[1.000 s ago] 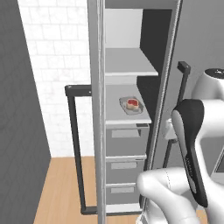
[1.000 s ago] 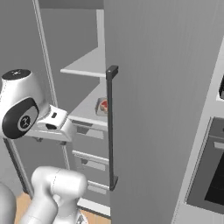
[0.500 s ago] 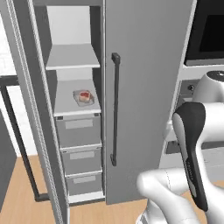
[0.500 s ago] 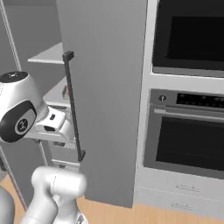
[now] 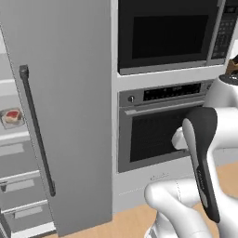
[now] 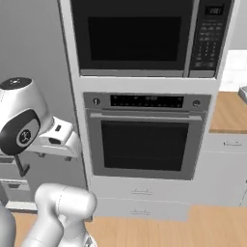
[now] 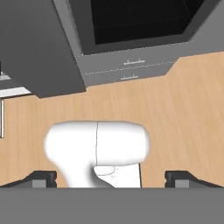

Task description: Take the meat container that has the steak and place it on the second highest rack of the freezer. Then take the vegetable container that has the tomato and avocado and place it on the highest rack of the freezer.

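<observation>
1. The arm [image 5: 200,172] rises at 4 o'clock in the left base view, folded back on itself, its dark-striped link standing nearly upright in front of the lower oven [image 5: 158,135].
2. In the right base view the white wrist [image 6: 55,137] juts out level at 9 o'clock, beside the round dark joint, in front of the oven column's left edge.
3. The hand points down at the wooden floor [image 7: 175,100], with the grey drawer fronts [image 7: 131,68] below the oven at 12 o'clock in the hand view.
4. The end effector [image 7: 111,178] is released: its two dark tips [image 7: 41,178] sit far apart at 6 o'clock of the hand view, and nothing is between them or touching them.
5. The freezer [image 5: 69,107] stands at 9 o'clock in the left base view, its grey door with the long dark bar handle [image 5: 37,132] covering most of the inside.
6. The steak [image 5: 12,115], red with a pale edge, lies in its clear meat container [image 5: 10,120] on the second highest rack [image 5: 11,132], seen past the door's left edge, just above the grey drawers [image 5: 21,186].
7. The upper oven's control panel [image 6: 210,34] carries small markings too blurred to read.
</observation>
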